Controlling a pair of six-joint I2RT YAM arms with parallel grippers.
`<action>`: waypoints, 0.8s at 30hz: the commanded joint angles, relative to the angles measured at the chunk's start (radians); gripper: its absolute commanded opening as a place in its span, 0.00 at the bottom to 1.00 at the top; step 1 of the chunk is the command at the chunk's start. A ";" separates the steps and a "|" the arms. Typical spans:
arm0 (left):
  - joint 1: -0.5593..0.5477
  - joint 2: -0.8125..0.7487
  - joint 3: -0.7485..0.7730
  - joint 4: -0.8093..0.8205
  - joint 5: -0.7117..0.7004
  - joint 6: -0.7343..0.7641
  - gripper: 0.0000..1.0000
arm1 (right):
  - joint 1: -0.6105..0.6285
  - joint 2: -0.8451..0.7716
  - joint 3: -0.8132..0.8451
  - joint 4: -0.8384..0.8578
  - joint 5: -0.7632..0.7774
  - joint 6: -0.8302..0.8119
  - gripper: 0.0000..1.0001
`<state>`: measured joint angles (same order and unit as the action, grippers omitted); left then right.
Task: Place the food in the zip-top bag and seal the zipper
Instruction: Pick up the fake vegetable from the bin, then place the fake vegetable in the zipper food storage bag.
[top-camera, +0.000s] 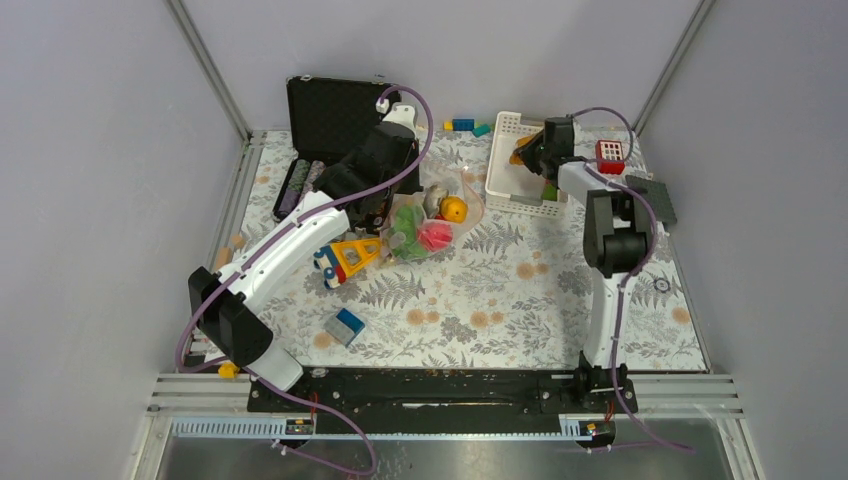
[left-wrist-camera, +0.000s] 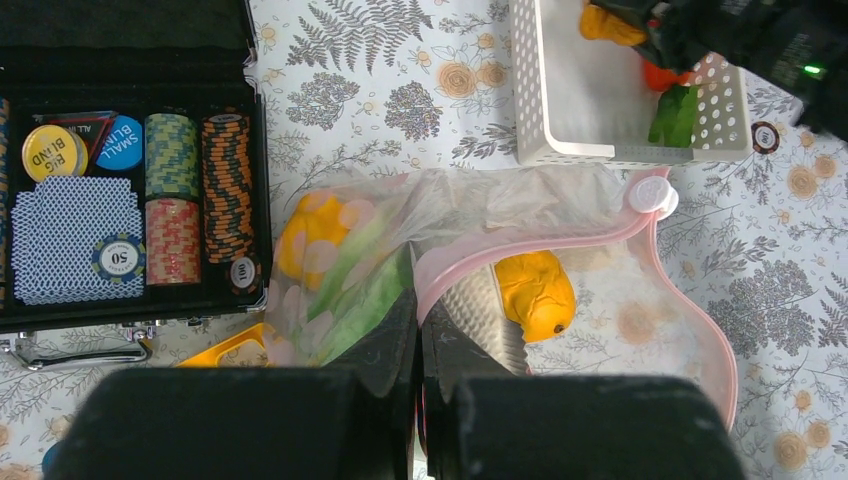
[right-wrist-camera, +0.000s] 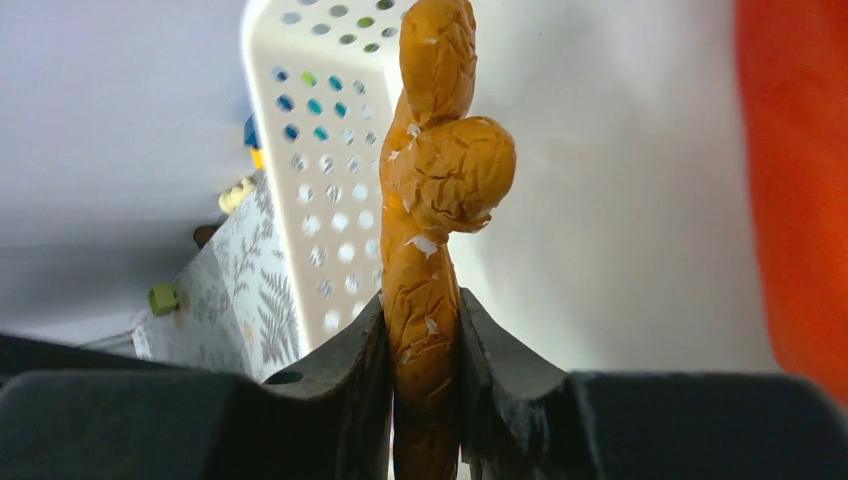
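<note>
The clear zip-top bag (top-camera: 428, 222) with a pink zipper rim (left-wrist-camera: 560, 248) lies mid-table. It holds an orange fruit (left-wrist-camera: 535, 293), green pieces (left-wrist-camera: 365, 290) and a pink piece (top-camera: 434, 236). My left gripper (left-wrist-camera: 419, 318) is shut on the bag's pink rim, and the mouth stands open to its right. The white slider (left-wrist-camera: 650, 194) sits at the far end of the zipper. My right gripper (right-wrist-camera: 425, 340) is inside the white basket (top-camera: 503, 186), shut on a brown twisted pretzel-like food (right-wrist-camera: 437, 170). An orange-red piece (right-wrist-camera: 795, 180) lies beside it, and a green one (left-wrist-camera: 676, 115) is also in the basket.
An open black poker-chip case (left-wrist-camera: 130, 210) lies left of the bag. A yellow toy vehicle (top-camera: 346, 259) sits under the left arm and a blue block (top-camera: 345, 325) nearer the front. Small blocks (top-camera: 463, 125) lie at the back wall, with a red cube (top-camera: 609, 155) right of the basket.
</note>
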<state>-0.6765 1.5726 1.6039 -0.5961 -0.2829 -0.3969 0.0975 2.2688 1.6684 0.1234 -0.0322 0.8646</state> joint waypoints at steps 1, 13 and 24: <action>0.009 -0.027 0.026 0.006 0.014 -0.031 0.00 | 0.007 -0.286 -0.155 0.013 0.058 -0.140 0.14; 0.008 -0.068 -0.036 -0.034 0.069 -0.056 0.00 | 0.222 -0.930 -0.448 -0.222 -0.369 -0.437 0.13; 0.006 -0.151 -0.133 -0.003 0.135 -0.070 0.00 | 0.510 -0.993 -0.442 -0.309 -0.316 -0.574 0.12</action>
<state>-0.6750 1.4937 1.5116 -0.6357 -0.1791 -0.4484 0.5575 1.2263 1.2221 -0.1215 -0.3824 0.3546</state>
